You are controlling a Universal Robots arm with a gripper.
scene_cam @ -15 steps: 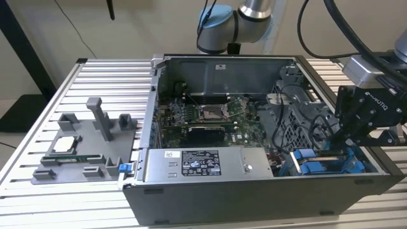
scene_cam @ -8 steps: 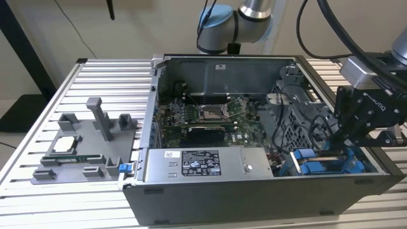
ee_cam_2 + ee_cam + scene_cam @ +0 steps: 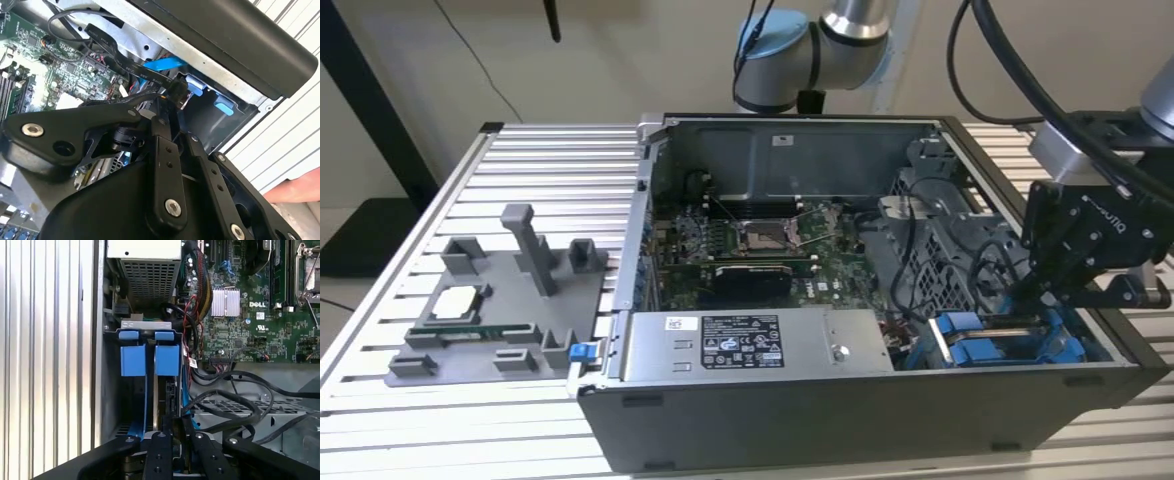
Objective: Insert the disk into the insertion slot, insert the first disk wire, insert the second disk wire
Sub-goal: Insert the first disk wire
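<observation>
Big black label (image 3: 739,345) w/ white print on the psu box (image 3: 854,345), chars too small to make out. Smaller white sticker (image 3: 680,322) just beside it, same deal. White logo lettering (image 3: 258,304) on the mobo (image 3: 235,335) right by the heatsink (image 3: 225,302), plus a tiny tag (image 3: 260,315) near it, unreadable. Faint white print along the black flat cable (image 3: 112,47), illegible.

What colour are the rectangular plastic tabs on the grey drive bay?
Bright blue plastic tabs, clearest in the first wrist view.

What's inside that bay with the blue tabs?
Blue rails and a dark slab on edge, probably the disk. The gripper, closed on a black wire, covers its near end; deeper in is dark.
</observation>
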